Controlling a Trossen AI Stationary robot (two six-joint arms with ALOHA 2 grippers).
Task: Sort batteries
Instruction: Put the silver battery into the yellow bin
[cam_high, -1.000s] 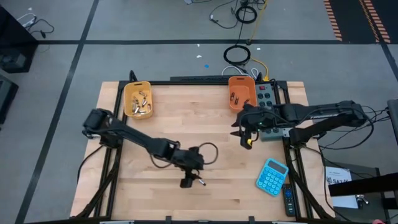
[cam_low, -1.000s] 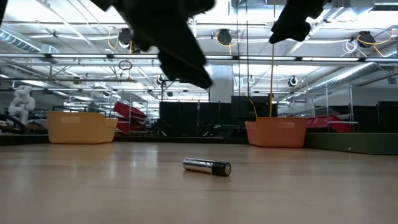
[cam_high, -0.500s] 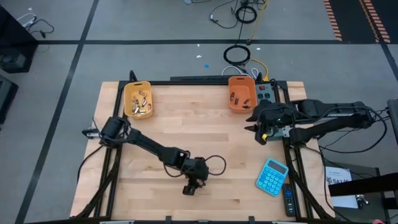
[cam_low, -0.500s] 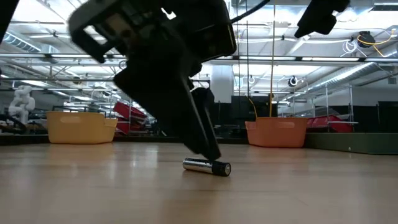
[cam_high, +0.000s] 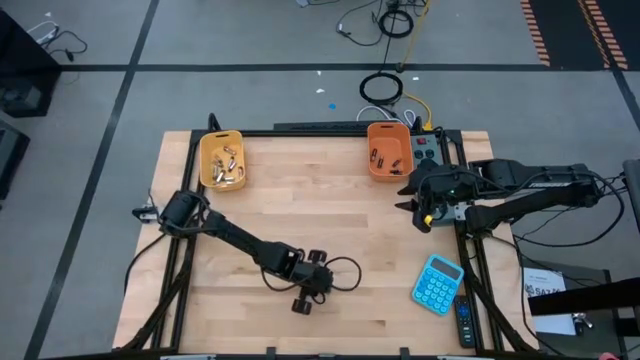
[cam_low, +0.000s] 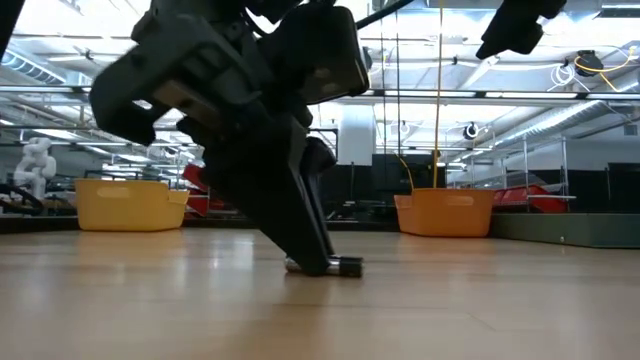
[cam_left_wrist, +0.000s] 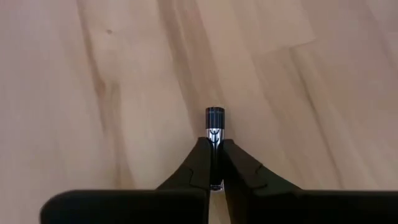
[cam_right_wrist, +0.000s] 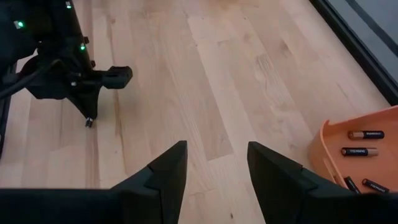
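Observation:
One battery, a silvery cylinder with a dark end, lies on the wooden table near its front edge. My left gripper stands slanted down over it and is shut on it. The low view shows the battery's dark end poking out past the fingers. My right gripper hangs open and holds nothing, high above the table's right side next to the orange bin. Several batteries lie in the yellow bin, and a few darker ones lie in the orange bin. My left gripper pinches the battery's two long sides between its two fingertips. The fingers slant down from the table's far left. The battery's dark-capped end sticks out ahead of the tips. The battery lies flat on the table.
A blue calculator lies at the near right, with a dark remote beside it on the table's edge. A grey control box sits by the orange bin. Bare wood lies between the bins and across the table's middle.
My left gripper has come down toward the table's near edge, set its fingers around the battery and shut on it. The battery still lies on the table. My right gripper has drawn back toward the table's right edge, still open.

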